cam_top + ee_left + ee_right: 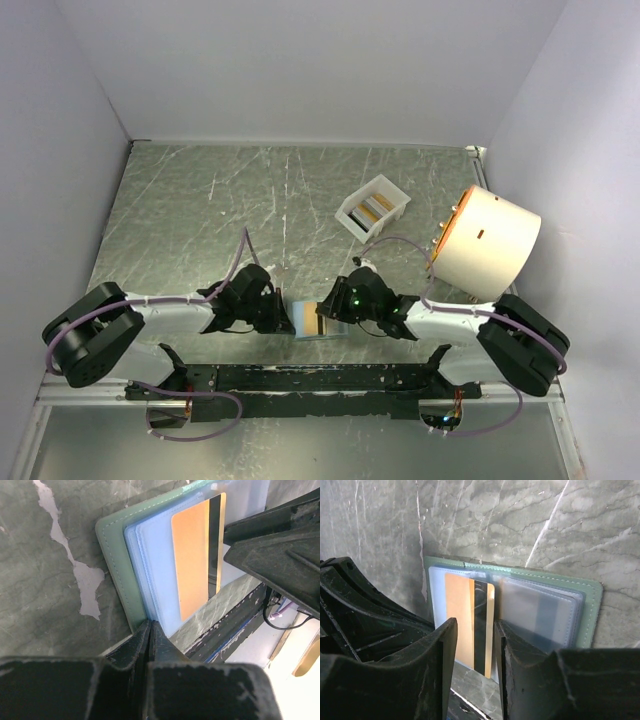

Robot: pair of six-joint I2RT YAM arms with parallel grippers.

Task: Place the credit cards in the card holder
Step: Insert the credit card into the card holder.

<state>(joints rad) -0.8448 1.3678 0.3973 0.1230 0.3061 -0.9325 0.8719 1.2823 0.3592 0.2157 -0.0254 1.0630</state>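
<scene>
The sage-green card holder (116, 562) lies open on the table between my two arms, its pale blue sleeves facing up. A gold credit card (462, 622) with a dark stripe lies on its left sleeve page, its end just inside the near edge. My left gripper (150, 625) is shut on the card holder's edge, where the green cover meets the sleeves. My right gripper (475, 637) is open, its fingertips at the card's striped side. From above, the card holder (308, 322) sits between the left gripper (287, 312) and the right gripper (332, 312).
A white tray (390, 190) holding more gold and dark cards stands behind and to the right. A big cream cylinder (490, 245) sits at the right wall. A black rail (300, 378) runs along the near edge.
</scene>
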